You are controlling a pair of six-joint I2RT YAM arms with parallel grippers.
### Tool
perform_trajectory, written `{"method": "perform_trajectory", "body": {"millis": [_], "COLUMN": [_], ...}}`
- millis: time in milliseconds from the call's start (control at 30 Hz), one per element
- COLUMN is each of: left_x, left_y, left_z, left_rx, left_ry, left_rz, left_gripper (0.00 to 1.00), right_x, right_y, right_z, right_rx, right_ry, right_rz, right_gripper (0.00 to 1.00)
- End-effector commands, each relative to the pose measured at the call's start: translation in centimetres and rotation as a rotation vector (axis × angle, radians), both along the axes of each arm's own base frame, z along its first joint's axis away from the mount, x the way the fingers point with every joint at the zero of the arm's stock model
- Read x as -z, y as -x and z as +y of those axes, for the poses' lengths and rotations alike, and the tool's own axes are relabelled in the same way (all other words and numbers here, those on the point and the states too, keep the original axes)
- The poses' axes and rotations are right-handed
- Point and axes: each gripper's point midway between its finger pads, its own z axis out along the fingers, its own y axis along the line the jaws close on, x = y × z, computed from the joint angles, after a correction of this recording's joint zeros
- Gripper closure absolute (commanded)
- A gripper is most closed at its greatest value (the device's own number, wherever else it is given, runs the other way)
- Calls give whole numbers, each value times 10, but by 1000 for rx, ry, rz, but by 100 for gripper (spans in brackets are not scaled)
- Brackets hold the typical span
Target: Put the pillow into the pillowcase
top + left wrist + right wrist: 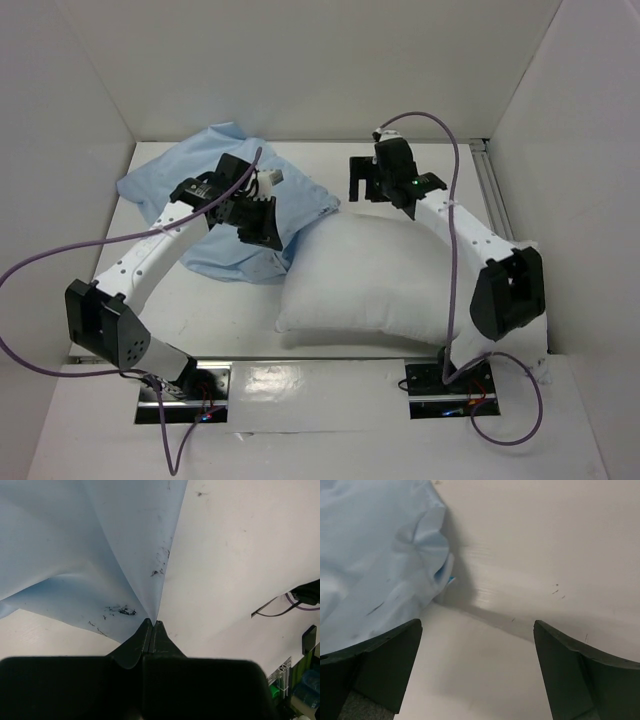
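One pillow, long axis left–right on the tabletop. One pillowcase lies far-left, pinched by the left gripper. The right gripper is spread.

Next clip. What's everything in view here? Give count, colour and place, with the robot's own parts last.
pillow: one, white, on the table in front of the right arm
pillowcase: one, light blue, crumpled at the far left of the table, beside the pillow's far left corner
table: one, white, under everything
walls: three, white, at the left, far and right sides of the table
cables: two, purple, one looping off each arm
left gripper: one, black, shut, pinching a fold of the pillowcase
right gripper: one, black, open and holding nothing, over bare table past the pillow's far edge, pillowcase to its left
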Motion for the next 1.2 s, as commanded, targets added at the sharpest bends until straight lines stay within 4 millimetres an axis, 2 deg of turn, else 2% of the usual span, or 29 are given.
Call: {"method": "perform_trajectory", "body": {"millis": [0, 33, 100, 133, 167, 233, 300, 333, 367, 433, 467, 533, 567, 600, 633, 667, 767, 800, 833, 900, 967, 1000, 1100, 1167], "left_x": [-6, -6, -4, -4, -1, 2, 2, 5, 5, 7, 10, 10, 14, 14, 14, 11, 9, 9, 11, 12, 11, 11, 12, 9], "left_y": [9, 11, 10, 10, 9, 7, 7, 5, 5, 2, 1, 1, -1, -1, -1, 0, -2, -2, -1, 1, 2, 2, 5, 7], "left_z": [-1, -3, -4, -4, -4, -3, -2, -2, -2, -3, -3, -2, -2, -2, -2, -1, 2, 2, 4, 5, 4, 4, 4, 2], "left_rx": [6, 15, 8, 8, 8, 3, -11, -23, -23, -23, -23, -37, -42, -42, -42, -42, -44, -44, -41, -40, -28, -27, -23, -6], "left_ry": [16, 15, 19, 19, 15, 7, 3, -2, -2, -2, -6, -10, -21, -21, -21, -17, -29, -29, -43, -48, -42, -42, -39, -38], "left_rz": [17, 17, 21, 21, 29, 24, 27, 27, 27, 25, 33, 36, 41, 41, 41, 33, 13, 12, 11, 21, 20, 20, 31, 18], "left_gripper": [100, 100, 100, 100, 100, 100, 100, 100, 100, 100, 100, 100, 100, 100, 100, 100, 100, 100, 100, 100, 100, 100, 100, 100], "right_x": [-55, -63, -57, -48, -37, -23, -7, -3, 3, 19, 37, 55, 67, 66, 69, 68, 45, 27, 13, -6, -21, -21, -21, -18], "right_y": [38, 52, 81, 92, 113, 133, 162, 163, 173, 180, 181, 179, 175, 173, 168, 162, 147, 143, 129, 118, 98, 98, 75, 63], "right_z": [15, 22, 47, 55, 69, 77, 93, 92, 103, 109, 110, 106, 104, 102, 101, 96, 87, 84, 79, 80, 70, 70, 70, 62], "right_rx": [-83, -137, -245, -281, -331, -355, -422, -422, -453, -445, -420, -334, -281, -271, -231, -198, -162, -157, -145, -166, -149, -148, -148, -124], "right_ry": [8, -5, -5, 2, 16, 49, 85, 92, 98, 118, 166, 180, 197, 206, 204, 202, 169, 142, 105, 44, 26, 25, -13, -26], "right_rz": [-74, -82, -42, -10, 40, 88, 130, 139, 154, 192, 226, 275, 294, 286, 277, 273, 210, 171, 133, 114, 88, 88, 112, 127], "right_gripper": [0, 0, 0, 0, 0, 0, 0, 0, 0, 0, 0, 1, 18, 42, 73, 99, 100, 100, 100, 100, 100, 100, 100, 100]}}
